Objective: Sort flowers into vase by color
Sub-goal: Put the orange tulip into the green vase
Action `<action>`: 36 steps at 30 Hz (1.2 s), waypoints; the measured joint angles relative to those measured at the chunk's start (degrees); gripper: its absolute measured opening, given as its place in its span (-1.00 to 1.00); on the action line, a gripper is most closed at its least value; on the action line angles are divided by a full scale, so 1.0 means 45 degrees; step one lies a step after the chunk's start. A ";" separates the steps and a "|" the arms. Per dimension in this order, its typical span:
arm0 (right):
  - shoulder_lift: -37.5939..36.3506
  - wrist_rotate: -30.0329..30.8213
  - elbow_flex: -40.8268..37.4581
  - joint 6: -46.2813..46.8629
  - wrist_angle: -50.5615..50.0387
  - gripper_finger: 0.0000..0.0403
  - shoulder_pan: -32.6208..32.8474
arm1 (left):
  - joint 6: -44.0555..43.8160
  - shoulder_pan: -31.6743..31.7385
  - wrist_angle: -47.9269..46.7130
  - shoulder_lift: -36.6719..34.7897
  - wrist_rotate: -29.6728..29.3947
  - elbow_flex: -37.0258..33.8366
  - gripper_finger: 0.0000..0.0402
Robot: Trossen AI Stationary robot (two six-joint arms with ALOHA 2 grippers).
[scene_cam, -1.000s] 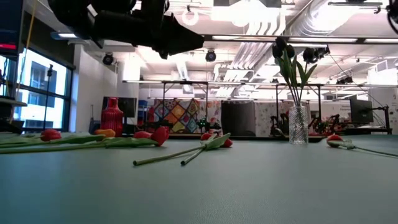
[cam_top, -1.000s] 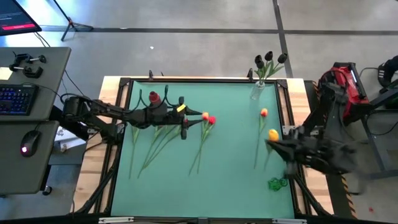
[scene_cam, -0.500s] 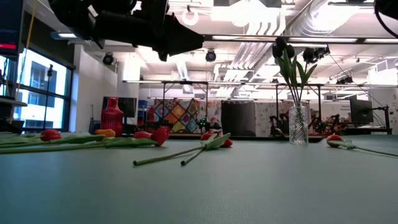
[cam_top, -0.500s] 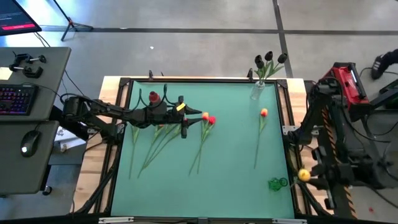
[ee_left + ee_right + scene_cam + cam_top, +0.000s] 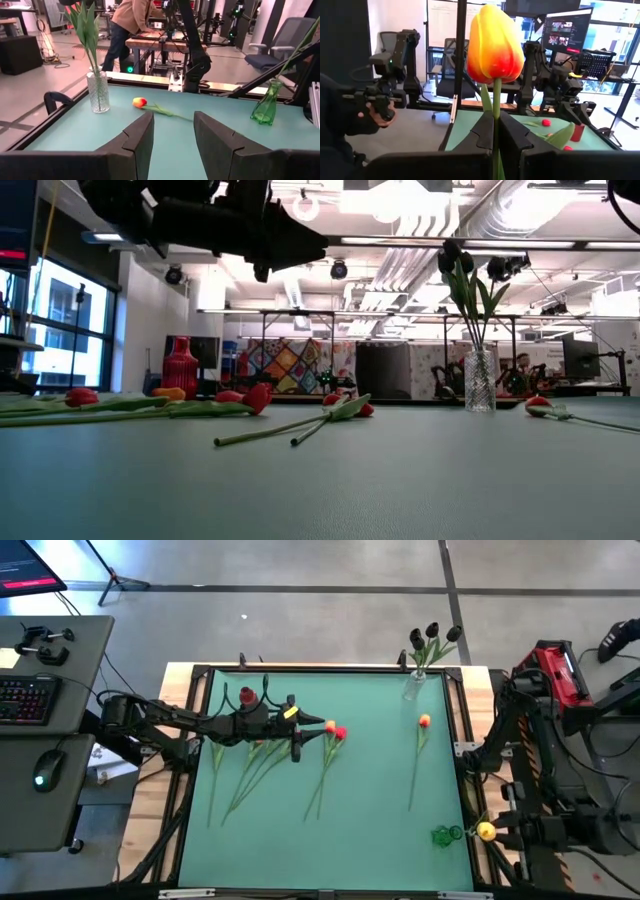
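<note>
the right gripper [image 5: 495,131] pinches an orange tulip [image 5: 494,44] upright, seemingly above the green vase [image 5: 444,835] near the table's [image 5: 370,830] right edge, while the left gripper [image 5: 173,131] hangs spread over the flowers [image 5: 262,755].

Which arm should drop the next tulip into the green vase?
Right. Its claw is shut on the orange tulip, right beside the green vase. The left claw is open and empty across the table.

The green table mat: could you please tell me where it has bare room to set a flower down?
The near half of the green table mat is bare, between the red tulips' long stems and the small green glass vase. The far-left part is crowded with tulips under the left gripper.
</note>
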 joint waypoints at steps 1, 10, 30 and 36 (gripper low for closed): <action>0.0000 0.0005 0.0000 0.0089 -0.0130 -1.00 0.0000 | -0.0001 -0.0005 -0.0001 0.0000 0.0000 0.0000 -0.37; 0.0000 0.0000 0.0000 0.4224 -0.3370 -1.00 0.0035 | -0.0132 -0.0010 -0.0220 0.0000 0.0000 0.0000 -0.37; 0.0000 -0.0097 -0.0005 1.0008 -0.7356 -0.58 0.0238 | -0.0125 -0.0019 -0.0278 0.0000 0.0000 0.0000 -0.37; -0.0010 0.0005 0.0327 0.9826 -0.7106 -0.39 0.0238 | -0.0125 -0.0019 -0.0278 0.0000 0.0000 0.0000 -0.37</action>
